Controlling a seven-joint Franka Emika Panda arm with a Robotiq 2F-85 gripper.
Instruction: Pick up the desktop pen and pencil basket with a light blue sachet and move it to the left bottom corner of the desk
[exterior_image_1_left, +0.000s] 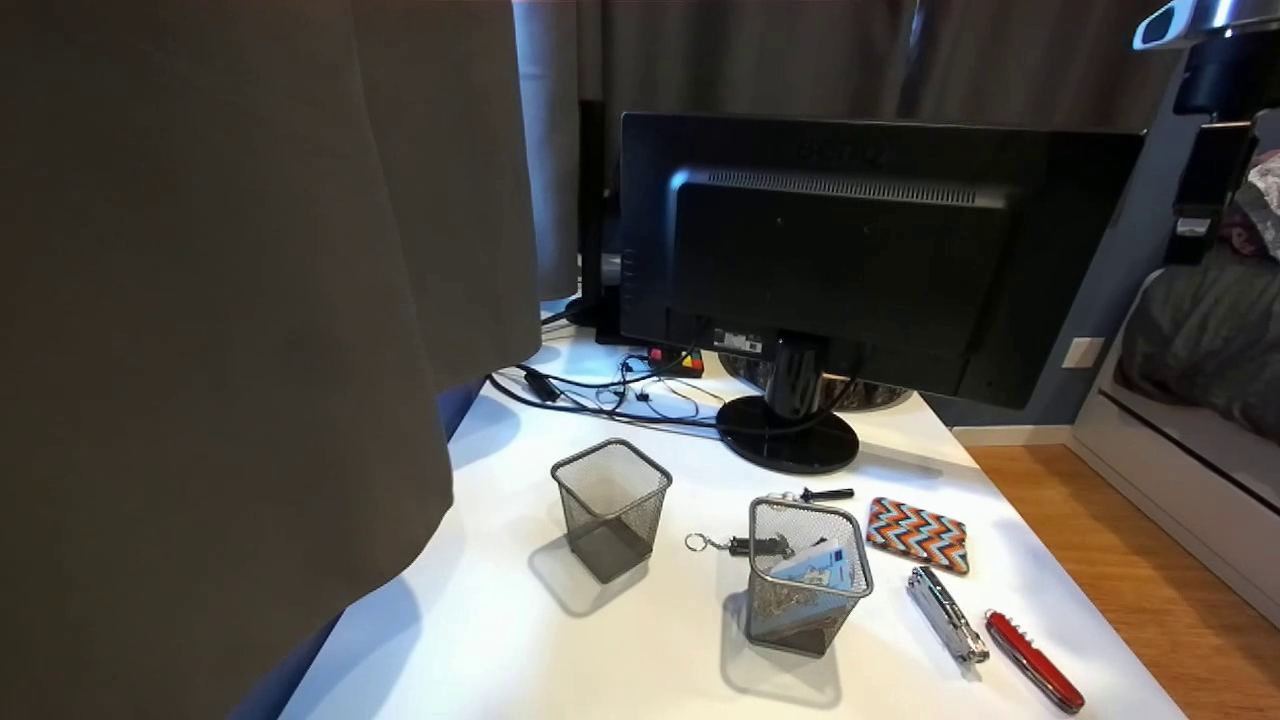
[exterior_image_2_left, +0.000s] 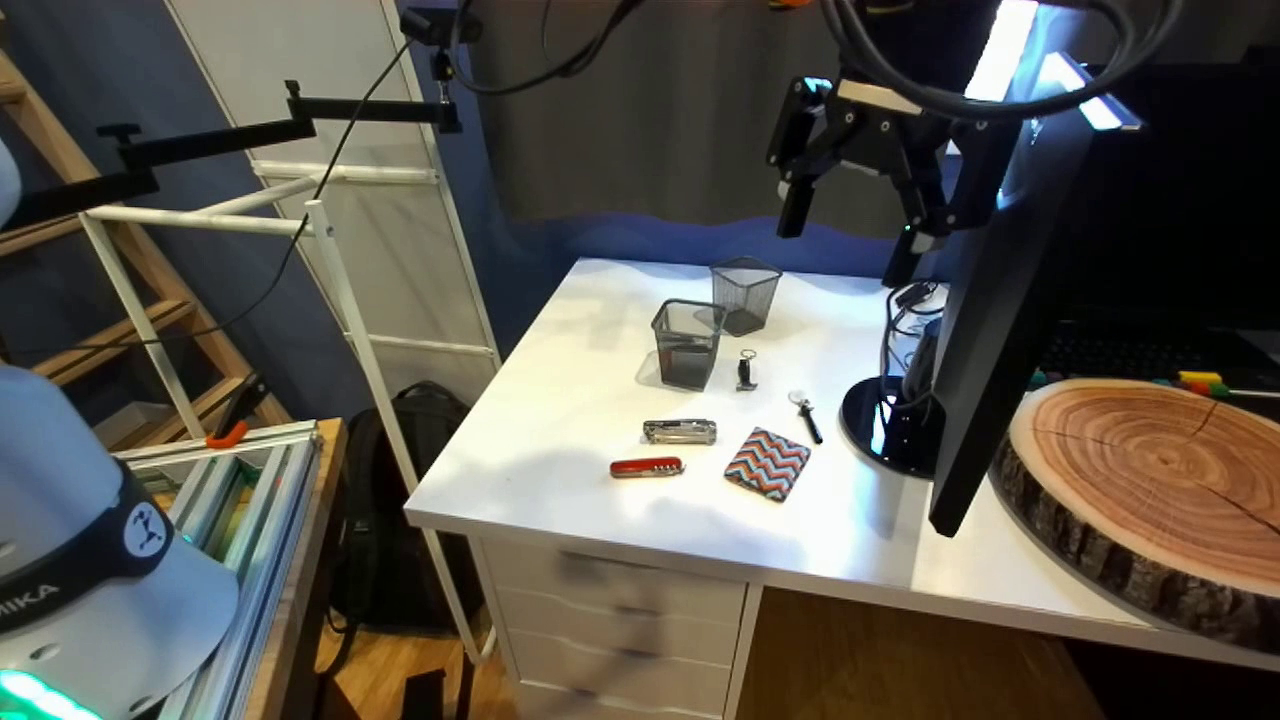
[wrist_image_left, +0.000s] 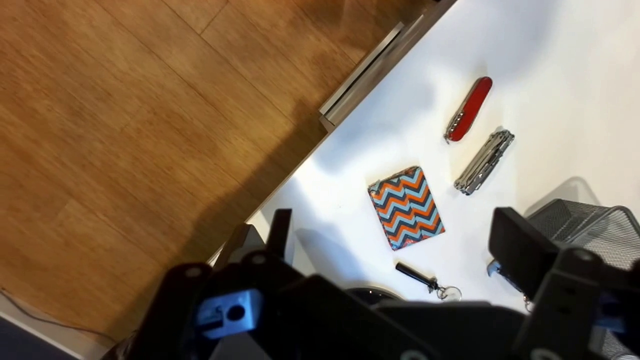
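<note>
Basket (exterior_image_1_left: 800, 610) with the light blue sachet (exterior_image_1_left: 825, 570) inside stands mouth up, its long axis upright, on the table (exterior_image_2_left: 560, 400), near the plain mesh cup (exterior_image_1_left: 610, 510); the pincer (exterior_image_2_left: 845, 245) hangs high above and off to one side, seemingly by the monitor (exterior_image_1_left: 840, 260), jaws parted wide with nothing between them; in the wrist view, what is probably this basket sits at the right edge, partly hidden behind one jaw and outside the gap; the coming move likely calls for sideways travel toward it, then a descent over one wall.
</note>
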